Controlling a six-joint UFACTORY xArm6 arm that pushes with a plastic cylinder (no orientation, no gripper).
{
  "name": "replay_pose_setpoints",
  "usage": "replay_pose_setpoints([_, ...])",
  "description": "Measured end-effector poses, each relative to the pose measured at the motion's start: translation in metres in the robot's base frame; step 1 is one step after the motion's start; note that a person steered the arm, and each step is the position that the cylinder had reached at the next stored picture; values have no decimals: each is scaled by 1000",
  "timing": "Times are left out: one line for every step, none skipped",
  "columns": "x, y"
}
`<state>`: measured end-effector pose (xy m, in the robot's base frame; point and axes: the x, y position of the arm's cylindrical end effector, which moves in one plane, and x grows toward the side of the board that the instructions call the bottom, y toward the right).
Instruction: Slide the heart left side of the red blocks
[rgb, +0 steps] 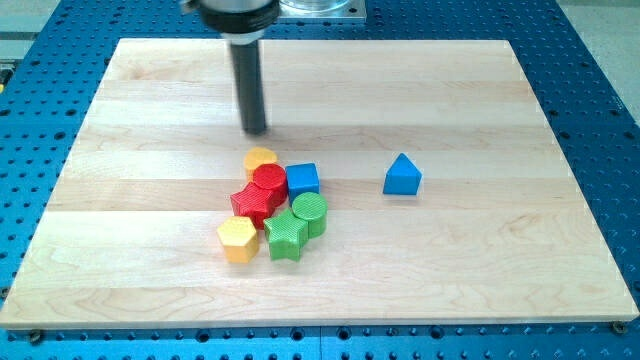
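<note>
my tip (256, 130) stands upright on the board, about a third of the way down from its top edge, left of centre.

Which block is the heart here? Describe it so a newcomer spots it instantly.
On the wooden board, find the tight cluster of blocks just left of centre, below my tip. The yellow heart is the cluster's topmost piece, touching the red cylinder beneath it. The only other yellow block, a yellow hexagon, sits at the cluster's bottom left.
</note>
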<state>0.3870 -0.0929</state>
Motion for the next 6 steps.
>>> replay_pose_setpoints([21, -22])
replay_pose_setpoints([22, 14])
replay_pose_setpoints([31, 48])
replay_pose_setpoints([48, 36])
replay_pose_setpoints([56, 17])
replay_pose_setpoints([58, -3])
